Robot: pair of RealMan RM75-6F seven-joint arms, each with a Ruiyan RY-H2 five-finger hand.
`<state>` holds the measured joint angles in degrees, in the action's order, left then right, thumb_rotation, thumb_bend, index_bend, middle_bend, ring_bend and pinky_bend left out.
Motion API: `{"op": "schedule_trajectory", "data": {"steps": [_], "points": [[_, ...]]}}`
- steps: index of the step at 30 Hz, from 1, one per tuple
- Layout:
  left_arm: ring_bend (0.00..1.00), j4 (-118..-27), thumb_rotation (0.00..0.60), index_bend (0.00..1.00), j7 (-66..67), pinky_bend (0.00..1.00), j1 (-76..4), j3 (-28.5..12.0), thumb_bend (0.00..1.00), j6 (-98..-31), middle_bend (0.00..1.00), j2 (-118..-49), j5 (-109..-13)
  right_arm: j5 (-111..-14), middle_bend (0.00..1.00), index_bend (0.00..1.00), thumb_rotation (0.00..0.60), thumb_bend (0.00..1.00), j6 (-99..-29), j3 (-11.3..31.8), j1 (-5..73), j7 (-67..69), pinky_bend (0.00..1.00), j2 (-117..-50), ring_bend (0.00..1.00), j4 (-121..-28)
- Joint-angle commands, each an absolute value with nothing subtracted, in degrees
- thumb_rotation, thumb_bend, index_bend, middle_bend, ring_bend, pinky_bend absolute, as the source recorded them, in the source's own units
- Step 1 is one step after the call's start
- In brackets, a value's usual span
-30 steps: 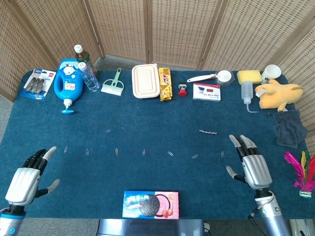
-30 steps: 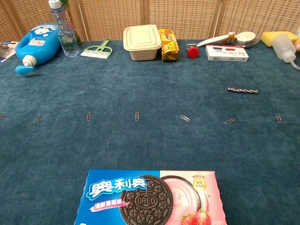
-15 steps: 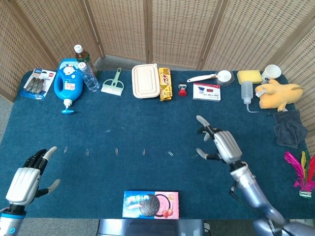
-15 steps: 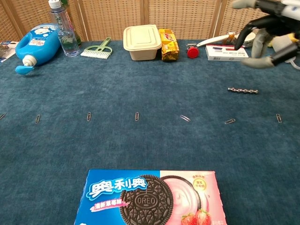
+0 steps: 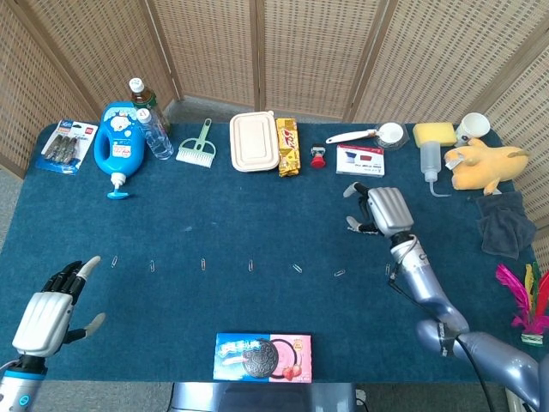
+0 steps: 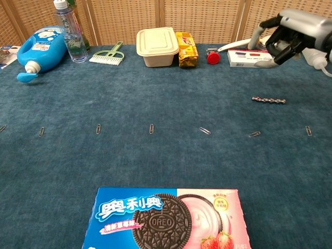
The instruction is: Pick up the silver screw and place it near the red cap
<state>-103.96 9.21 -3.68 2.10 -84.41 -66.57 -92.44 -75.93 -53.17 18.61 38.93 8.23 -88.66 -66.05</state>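
Note:
The silver screw lies flat on the blue table, right of centre. The red cap sits at the back, between a snack bar and a small white box. My right hand hovers above and just behind the screw, fingers apart and bent downward, holding nothing. In the head view this hand covers the screw. My left hand hovers open near the front left corner, far from both objects; the chest view does not show it.
A row of paper clips runs across the middle of the table. An Oreo box lies at the front edge. Along the back stand a blue bottle, a lunch box, a white box and a squeeze bottle.
My right hand has moved away from the front edge toward the back and now hangs over the screw. The screw and my left hand have not moved.

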Motion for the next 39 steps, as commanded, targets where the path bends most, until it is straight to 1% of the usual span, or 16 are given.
{"op": "schedule_trajectory", "data": {"steps": [1,7,13,25,39], "points": [[0.11,-104.15,0.6,0.05,9.44,0.18,-3.9,2.03,0.42,-84.19,0.18,-66.65,-92.52,-72.94,0.89,0.5,0.6,0.28,-48.49,18.16,41.24,5.27,0.81,-88.98,0.95,-63.9],[0.11,-104.3,0.6,0.05,10.01,0.18,-4.26,1.96,0.42,-83.74,0.18,-66.81,-92.49,-67.99,0.9,0.53,0.6,0.28,-42.7,17.28,43.37,-0.38,0.81,-89.16,0.95,-62.6],[0.11,-104.4,0.6,0.05,10.16,0.18,-4.48,1.92,0.42,-83.62,0.18,-66.82,-92.64,-64.1,0.9,0.51,0.6,0.28,-41.32,16.9,44.78,-6.09,0.81,-89.5,0.96,-61.99],[0.11,-104.05,0.6,0.04,9.82,0.18,-4.61,2.04,0.42,-83.61,0.18,-67.01,-92.74,-58.48,0.91,0.54,0.6,0.3,-43.21,15.34,45.42,-15.77,0.81,-90.56,0.96,-63.1],[0.11,-103.62,0.6,0.03,9.33,0.18,-4.63,2.31,0.42,-83.67,0.18,-67.02,-92.98,-54.29,0.9,0.52,0.6,0.3,-44.32,13.91,46.47,-22.23,0.81,-90.53,0.96,-66.61]]}}
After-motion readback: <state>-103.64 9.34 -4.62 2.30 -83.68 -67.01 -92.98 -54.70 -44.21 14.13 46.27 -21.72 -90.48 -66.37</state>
